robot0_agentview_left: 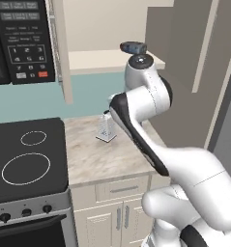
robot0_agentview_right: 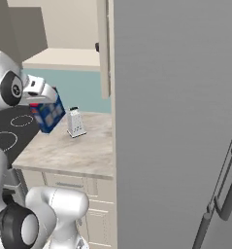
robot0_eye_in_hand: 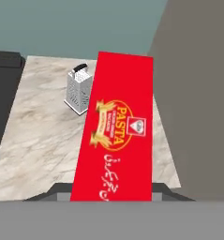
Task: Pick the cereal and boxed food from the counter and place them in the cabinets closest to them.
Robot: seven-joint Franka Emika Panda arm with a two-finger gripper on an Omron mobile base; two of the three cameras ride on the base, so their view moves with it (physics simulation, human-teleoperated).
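Gripper (robot0_agentview_right: 45, 104) clamped on boxed food (robot0_agentview_right: 48, 115), held aloft above bench (robot0_agentview_right: 64, 153), red face (robot0_eye_in_hand: 115, 131) toward the hand camera. Grater (robot0_agentview_right: 76, 122) upright on bench, at 11 o'clock from box in hand view.

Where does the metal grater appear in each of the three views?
Left base view: grater mid-frame on the counter, partly behind the arm.
Right base view: grater left of centre, beside the held boxed food.
Hand view: grater upper left of the box.
Shared landmark: the counter.
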